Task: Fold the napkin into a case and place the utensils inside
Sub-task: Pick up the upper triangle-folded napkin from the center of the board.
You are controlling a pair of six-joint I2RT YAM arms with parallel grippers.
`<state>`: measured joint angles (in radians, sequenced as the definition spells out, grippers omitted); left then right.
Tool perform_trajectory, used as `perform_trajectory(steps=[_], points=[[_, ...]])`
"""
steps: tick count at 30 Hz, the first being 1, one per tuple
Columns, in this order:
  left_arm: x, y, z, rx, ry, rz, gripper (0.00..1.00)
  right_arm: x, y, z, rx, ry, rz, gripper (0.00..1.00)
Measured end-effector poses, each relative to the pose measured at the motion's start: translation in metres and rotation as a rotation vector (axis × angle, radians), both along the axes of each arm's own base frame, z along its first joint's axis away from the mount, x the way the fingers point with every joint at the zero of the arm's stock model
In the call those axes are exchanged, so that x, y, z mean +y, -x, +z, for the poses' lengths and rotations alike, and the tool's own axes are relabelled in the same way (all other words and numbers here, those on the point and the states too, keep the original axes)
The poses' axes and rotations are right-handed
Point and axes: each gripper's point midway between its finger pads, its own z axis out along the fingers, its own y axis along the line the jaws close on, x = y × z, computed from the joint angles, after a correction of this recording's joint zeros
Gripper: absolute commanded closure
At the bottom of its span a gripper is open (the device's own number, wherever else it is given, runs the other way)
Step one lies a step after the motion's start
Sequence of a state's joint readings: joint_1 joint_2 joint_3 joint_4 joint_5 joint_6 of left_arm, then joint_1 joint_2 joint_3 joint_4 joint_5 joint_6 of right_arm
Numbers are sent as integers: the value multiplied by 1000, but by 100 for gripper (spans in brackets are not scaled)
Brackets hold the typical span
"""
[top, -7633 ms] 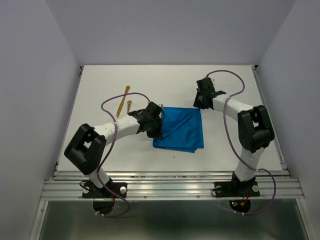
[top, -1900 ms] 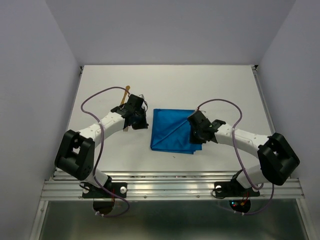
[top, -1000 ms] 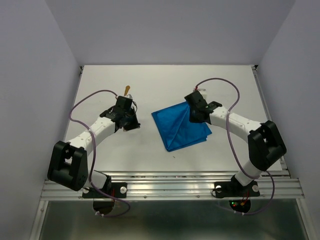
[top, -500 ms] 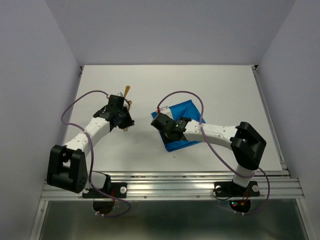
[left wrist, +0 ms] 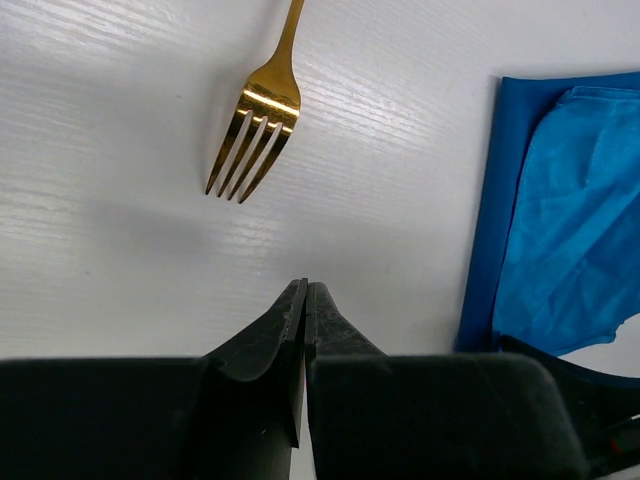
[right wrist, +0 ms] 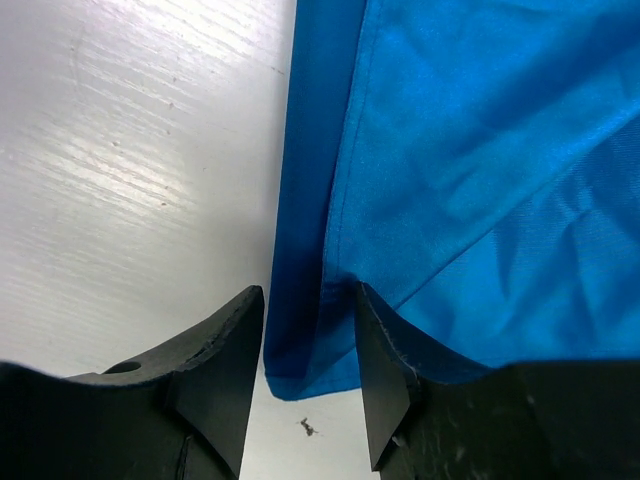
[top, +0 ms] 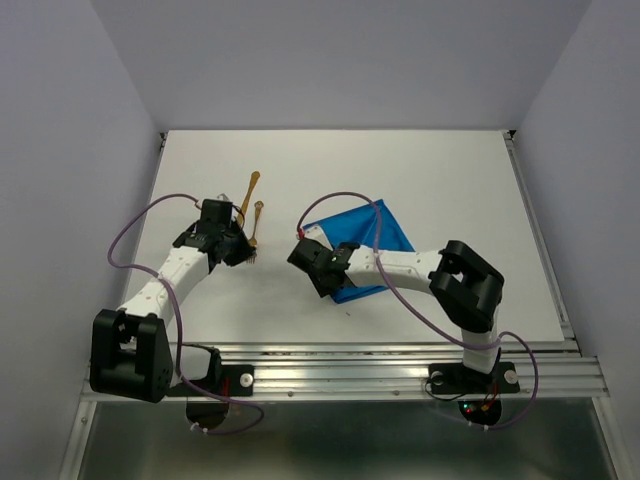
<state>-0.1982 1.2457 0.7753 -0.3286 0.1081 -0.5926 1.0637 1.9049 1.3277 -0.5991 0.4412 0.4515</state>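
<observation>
Approach to the fork (left wrist: 255, 135) beside the folded napkin (left wrist: 560, 230).

Left wrist view: the left gripper (left wrist: 305, 288), fingers pressed together and empty, points from bottom centre at the fork, tines nearest, handle running to the top edge; napkin at right. Right wrist view: the right gripper (right wrist: 305, 300), fingers apart, straddles the napkin's left folded edge, cloth filling the right. Top view: the utensils (top: 248, 200) lie upper left of centre, nearest the left gripper, which probably must open first.

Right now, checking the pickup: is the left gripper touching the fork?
Apart. The left wrist view shows bare table between the left gripper and the fork.
</observation>
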Motion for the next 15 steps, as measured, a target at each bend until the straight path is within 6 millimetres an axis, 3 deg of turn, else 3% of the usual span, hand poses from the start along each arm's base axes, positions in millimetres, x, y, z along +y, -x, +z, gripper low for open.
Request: perform_trajectory(steps=[4,8,11,13,15], points=[[1,3,-5,12,1,1,87,-2,2,-14,17,34,9,53],[0,3,-5,12,5,-2,87,0,2,-15,13,30,11,54],[-1,3,-5,8,13,-7,87,1,1,-15,9,31,9,64],[-2,4,-7,9,19,-11,86,2,-1,-16,3,26,7,78],[-4,5,-8,14,26,-17,79,4,-2,-17,-1,20,2,89]])
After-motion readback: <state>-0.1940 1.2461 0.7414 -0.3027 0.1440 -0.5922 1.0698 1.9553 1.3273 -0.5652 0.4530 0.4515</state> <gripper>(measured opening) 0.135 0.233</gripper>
